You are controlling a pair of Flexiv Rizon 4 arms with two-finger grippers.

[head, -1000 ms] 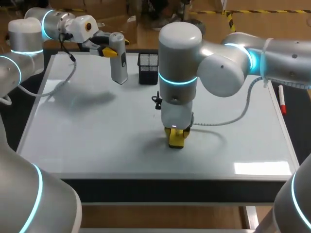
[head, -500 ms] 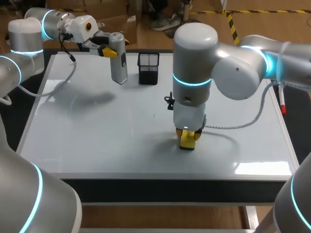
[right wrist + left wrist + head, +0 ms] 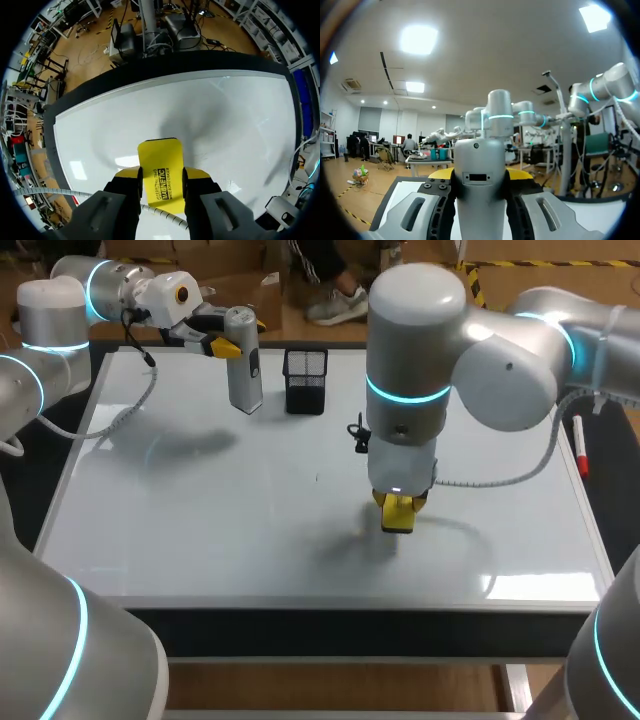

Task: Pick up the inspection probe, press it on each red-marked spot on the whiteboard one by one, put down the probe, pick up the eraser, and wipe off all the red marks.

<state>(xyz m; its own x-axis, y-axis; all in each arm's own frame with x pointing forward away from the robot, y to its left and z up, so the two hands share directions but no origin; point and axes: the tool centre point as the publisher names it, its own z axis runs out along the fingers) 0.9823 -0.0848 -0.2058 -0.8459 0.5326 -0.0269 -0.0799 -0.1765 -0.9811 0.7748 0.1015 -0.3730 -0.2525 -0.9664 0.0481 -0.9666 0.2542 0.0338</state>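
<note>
From above, our left gripper (image 3: pixel 232 344) clamps the grey inspection probe (image 3: pixel 243 375) upright at the whiteboard's (image 3: pixel 200 520) eleven o'clock, with a black mesh holder (image 3: pixel 305 380) at the probe's three; our right gripper (image 3: pixel 398 502) pinches the yellow eraser (image 3: pixel 398 520) near centre; the left wrist shows both fingers against the probe's sides; the right wrist shows the eraser gripped over the board.
</note>
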